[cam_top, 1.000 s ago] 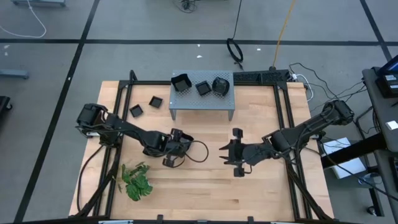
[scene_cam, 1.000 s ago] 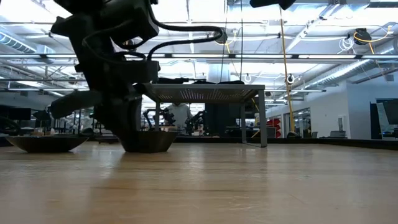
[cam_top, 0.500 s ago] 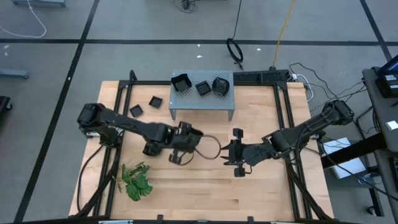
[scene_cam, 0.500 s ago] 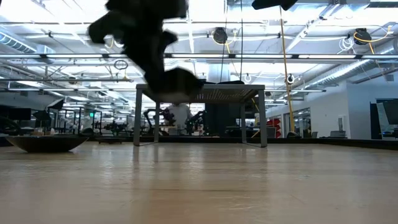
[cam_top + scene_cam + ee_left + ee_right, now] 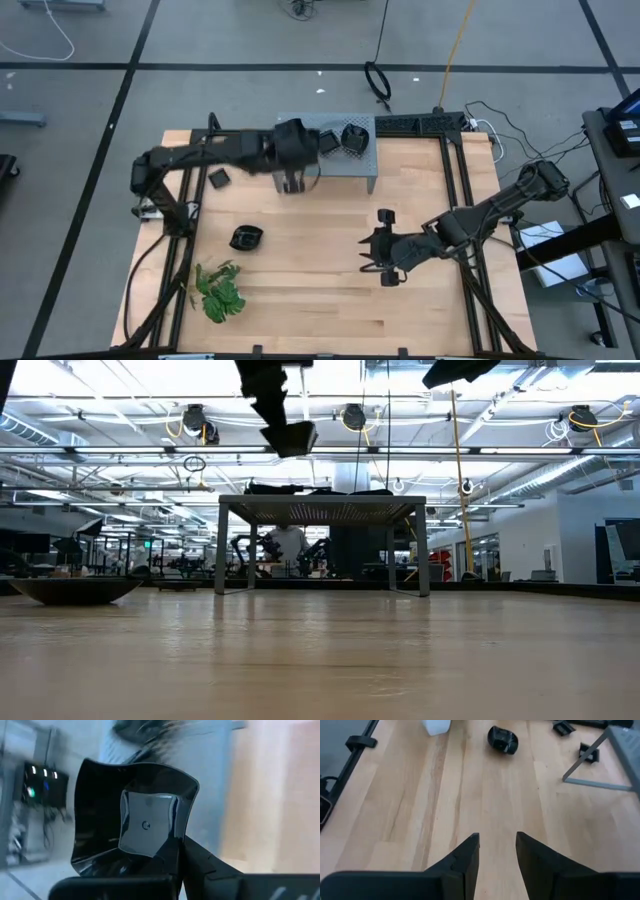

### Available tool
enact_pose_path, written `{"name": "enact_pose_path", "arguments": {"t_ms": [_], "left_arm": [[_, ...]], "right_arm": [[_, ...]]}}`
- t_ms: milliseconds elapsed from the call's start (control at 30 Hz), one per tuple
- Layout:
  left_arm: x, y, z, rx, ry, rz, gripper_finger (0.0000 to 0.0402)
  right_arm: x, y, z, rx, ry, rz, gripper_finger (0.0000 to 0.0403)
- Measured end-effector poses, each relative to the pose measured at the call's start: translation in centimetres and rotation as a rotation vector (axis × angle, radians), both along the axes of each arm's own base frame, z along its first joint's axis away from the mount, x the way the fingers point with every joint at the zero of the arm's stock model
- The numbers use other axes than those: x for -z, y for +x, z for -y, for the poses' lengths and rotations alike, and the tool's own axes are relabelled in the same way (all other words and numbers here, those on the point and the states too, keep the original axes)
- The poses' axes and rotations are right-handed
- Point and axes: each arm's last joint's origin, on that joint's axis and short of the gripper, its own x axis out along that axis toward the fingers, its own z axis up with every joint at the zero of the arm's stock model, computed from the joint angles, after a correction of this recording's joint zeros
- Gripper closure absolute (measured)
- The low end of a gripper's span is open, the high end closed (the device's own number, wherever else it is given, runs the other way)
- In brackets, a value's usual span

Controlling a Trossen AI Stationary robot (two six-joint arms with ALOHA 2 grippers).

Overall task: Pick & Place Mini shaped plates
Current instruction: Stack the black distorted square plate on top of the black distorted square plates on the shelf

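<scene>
1. left gripper (image 5: 293,160) is clamped on a wavy square plate (image 5: 135,820), over the stand's (image 5: 345,165) near-left edge
2. I'd level it before lowering onto the stand
3. right gripper (image 5: 496,851) waits well off the stand, fingers apart

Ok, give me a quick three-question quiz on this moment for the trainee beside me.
1. True or false: the right tool is holding a plate.
2. What does the left tool grip? A) nothing B) a wavy-edged black plate C) a cup
3. Fill in: the left tool hangs in the air by the front left of the grey ___.
Key: 1 false, it is open and empty. 2 B. 3 stand.
</scene>
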Motion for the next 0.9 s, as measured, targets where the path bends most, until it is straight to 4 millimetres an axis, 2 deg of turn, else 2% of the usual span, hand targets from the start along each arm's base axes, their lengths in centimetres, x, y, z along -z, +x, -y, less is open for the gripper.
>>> {"name": "enact_pose_path", "arguments": {"t_ms": [167, 333, 500, 733, 900], "left_arm": [[0.1, -1.5, -5.2, -0.176, -0.135, 0.056, 0.0388], [0.3, -2.6, -8.3, -0.276, -0.206, 0.089, 0.0397], [0.3, -3.2, -9.4, -0.291, -0.220, 0.094, 0.0386], [0.3, -3.2, -9.4, -0.260, -0.253, 0.097, 0.0395], [0.3, -3.2, -9.5, -0.254, -0.248, 0.094, 0.0370]], "right_arm": [[0.0, -0.3, -0.5, -0.003, 0.020, -0.004, 0.0287], [0.0, -0.5, -0.9, -0.018, 0.020, -0.003, 0.0287], [0.0, -0.5, -0.9, -0.019, 0.020, -0.003, 0.0287], [0.0, -0.5, -0.9, -0.019, 0.020, -0.003, 0.0287], [0.0, -0.5, -0.9, -0.018, 0.021, -0.003, 0.0287]]}}
